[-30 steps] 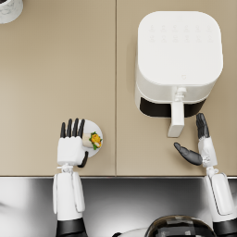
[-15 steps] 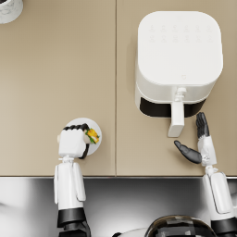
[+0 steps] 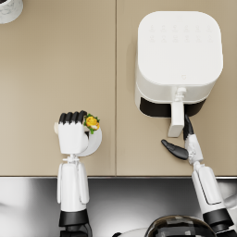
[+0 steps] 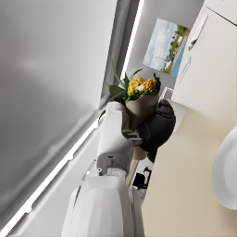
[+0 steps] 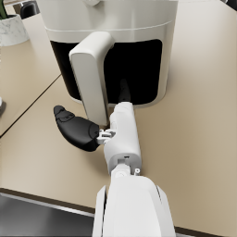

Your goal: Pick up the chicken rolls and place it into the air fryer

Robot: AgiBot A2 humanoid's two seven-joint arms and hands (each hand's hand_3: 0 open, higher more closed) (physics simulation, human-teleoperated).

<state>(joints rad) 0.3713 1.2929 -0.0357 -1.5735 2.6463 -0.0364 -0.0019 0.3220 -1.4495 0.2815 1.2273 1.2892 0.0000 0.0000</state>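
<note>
My left hand (image 3: 72, 133) grips the chicken roll (image 3: 92, 122), a tan wrap with yellow filling and green leaves, over a small white plate (image 3: 95, 142) near the counter's front edge. The left wrist view shows the roll (image 4: 141, 95) held upright in the dark fingers (image 4: 159, 127), with the plate (image 4: 227, 171) off to one side. The white air fryer (image 3: 178, 60) stands at the right, its drawer opening dark and its handle (image 3: 176, 118) pointing toward me. My right hand (image 3: 181, 141) is open just below the handle (image 5: 92, 76), fingers reaching at the fryer's front (image 5: 111, 69).
A white speckled pot (image 3: 9, 9) stands at the counter's far left corner. A seam (image 3: 115, 88) runs down the beige counter between the two hands. A metal strip (image 3: 120, 203) borders the counter's front edge.
My left hand's fingers have curled around the chicken roll on the plate, and now hold it. The right hand has moved left, in close to the fryer handle.
</note>
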